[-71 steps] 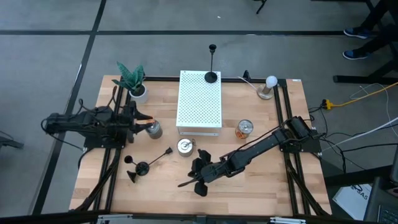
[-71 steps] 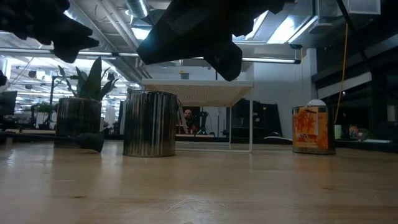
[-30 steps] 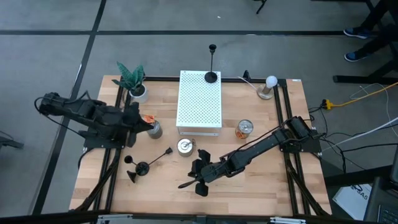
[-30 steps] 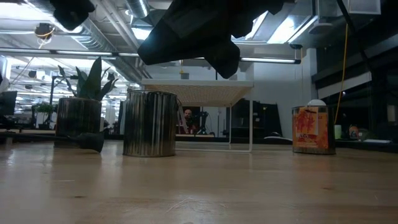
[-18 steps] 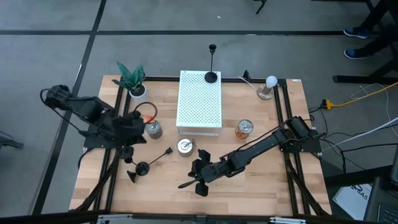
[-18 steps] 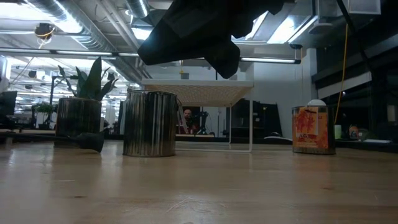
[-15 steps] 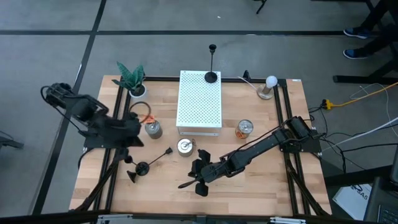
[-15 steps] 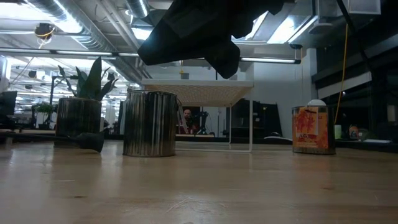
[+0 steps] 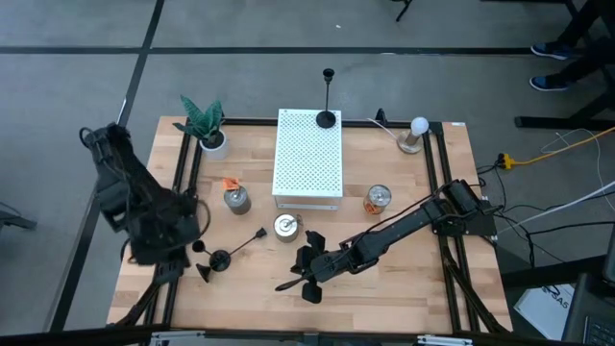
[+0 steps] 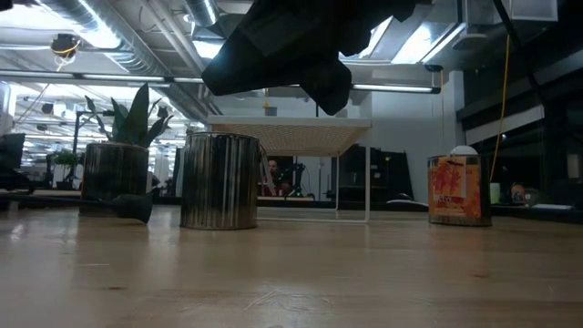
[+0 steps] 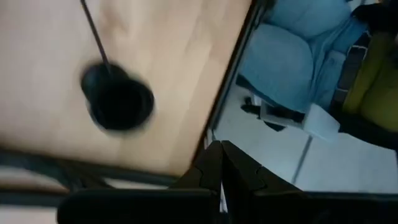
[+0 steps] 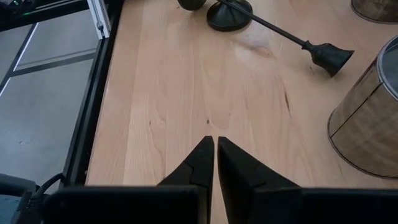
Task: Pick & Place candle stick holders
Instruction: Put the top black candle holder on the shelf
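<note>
My left pincer (image 11: 220, 163), clenched and empty, has swung back from the tins to the tabletop (image 9: 384, 279) edge; a toppled candle stick holder (image 9: 235, 248) lies just ahead. My right pincer (image 12: 215, 158) remains clenched, stationary.

Even overhead light fills the high view, with soft short shadows on the table (image 9: 404, 279). The low view is dim and backlit by bright ceiling lamps (image 10: 424, 41), so nearby shapes go black. The left wrist view is motion-blurred; the right wrist view stays sharp
</note>
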You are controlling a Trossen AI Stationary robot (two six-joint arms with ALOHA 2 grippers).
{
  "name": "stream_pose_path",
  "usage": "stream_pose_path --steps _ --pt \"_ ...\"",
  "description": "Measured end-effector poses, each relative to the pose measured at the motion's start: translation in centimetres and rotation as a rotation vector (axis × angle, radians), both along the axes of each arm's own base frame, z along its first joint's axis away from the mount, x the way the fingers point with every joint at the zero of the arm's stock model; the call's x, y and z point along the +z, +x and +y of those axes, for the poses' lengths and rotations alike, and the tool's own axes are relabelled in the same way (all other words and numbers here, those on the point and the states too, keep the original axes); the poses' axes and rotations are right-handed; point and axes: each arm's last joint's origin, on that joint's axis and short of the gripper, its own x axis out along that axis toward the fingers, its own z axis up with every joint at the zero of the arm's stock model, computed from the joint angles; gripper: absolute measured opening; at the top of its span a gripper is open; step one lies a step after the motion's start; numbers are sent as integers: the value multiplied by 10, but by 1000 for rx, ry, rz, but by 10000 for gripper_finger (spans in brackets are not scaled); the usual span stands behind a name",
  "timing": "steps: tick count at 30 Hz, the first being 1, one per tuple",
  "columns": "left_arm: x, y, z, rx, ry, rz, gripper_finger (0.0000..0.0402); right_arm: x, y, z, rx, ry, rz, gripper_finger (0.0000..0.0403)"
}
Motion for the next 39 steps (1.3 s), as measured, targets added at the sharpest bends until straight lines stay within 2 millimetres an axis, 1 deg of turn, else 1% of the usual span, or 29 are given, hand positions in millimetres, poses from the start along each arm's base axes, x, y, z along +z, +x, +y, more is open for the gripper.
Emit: stream_pose_path --steps 4,8,10,13,17,20,26,29,32,39 --pt "-5 -10 -14 93 -6 73 2 0 0 0 0 0 0 24" --pt "-14 -15 -25 212 69 74 2 0 0 0 0 0 0 24" --pt "-20 -15 -32 273 109 65 2 0 0 0 0 0 0 24" --pt "-29 -11 -42 349 132 107 2 0 0 0 0 1 0 24" --pt "-43 -5 -58 352 175 192 2 0 0 0 0 1 -1 24" --pt "-55 0 -70 346 232 224 8 0 0 0 0 1 -1 24" --pt "-81 9 -90 349 340 256 37 0 0 0 -1 1 0 24" --pt "-88 10 -96 343 365 282 57 0 0 0 1 3 0 24" --pt "-91 11 -97 357 380 290 78 0 0 0 1 4 1 24" --pt "-92 10 -96 407 391 300 132 -1 -1 0 0 -2 15 24"
